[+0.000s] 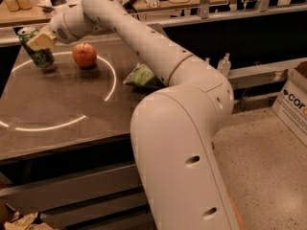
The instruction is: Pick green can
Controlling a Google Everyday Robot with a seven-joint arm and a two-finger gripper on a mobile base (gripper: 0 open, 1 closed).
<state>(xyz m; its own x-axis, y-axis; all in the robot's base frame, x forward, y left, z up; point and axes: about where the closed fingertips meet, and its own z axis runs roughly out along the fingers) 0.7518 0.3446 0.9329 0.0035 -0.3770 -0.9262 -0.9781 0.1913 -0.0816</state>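
Arm (144,37) reaches far left across counter (57,109); tool (41,41) clamped on tilted can (42,57), just left of apple (84,55).

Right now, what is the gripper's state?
The gripper is closed on the can, which is tilted, near the far left corner of the table.

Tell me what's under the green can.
Only bare tabletop and the can's shadow show under the tilted green can, which the gripper clamps. Whether its base touches the tabletop cannot be seen.
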